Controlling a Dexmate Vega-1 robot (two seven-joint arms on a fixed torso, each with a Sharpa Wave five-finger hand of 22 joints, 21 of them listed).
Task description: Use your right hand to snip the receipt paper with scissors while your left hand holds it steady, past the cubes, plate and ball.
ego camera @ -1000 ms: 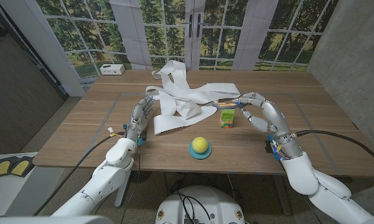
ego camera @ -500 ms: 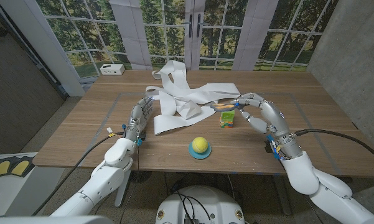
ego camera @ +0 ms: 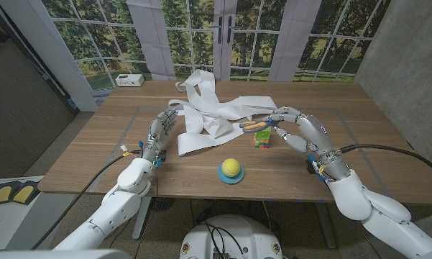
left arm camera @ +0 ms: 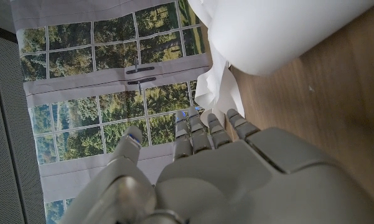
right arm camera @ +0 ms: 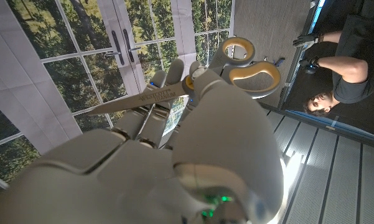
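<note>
The long white receipt paper (ego camera: 210,109) lies crumpled across the middle of the table, and a curl of it (left arm camera: 267,31) shows just past my left hand. My left hand (ego camera: 162,131) stands beside the paper's left loop, fingers stretched out and holding nothing. My right hand (ego camera: 293,124) hovers above the stacked coloured cubes (ego camera: 261,139) and grips the orange-handled scissors (ego camera: 254,126), handles pointing toward the paper. In the right wrist view the scissors (right arm camera: 236,62) sit in my hand (right arm camera: 174,162). A yellow ball (ego camera: 231,167) rests on a small blue plate (ego camera: 231,178) near the front edge.
A small white box (ego camera: 129,80) stands at the far left corner of the wooden table (ego camera: 345,155). Bare wood lies at the right and front left. A person (right arm camera: 351,65) shows in the right wrist view, away from the table.
My right hand has shifted a little left with the scissors, bringing the handles closer to the paper. My left hand has stayed nearly in place at the paper's left side.
</note>
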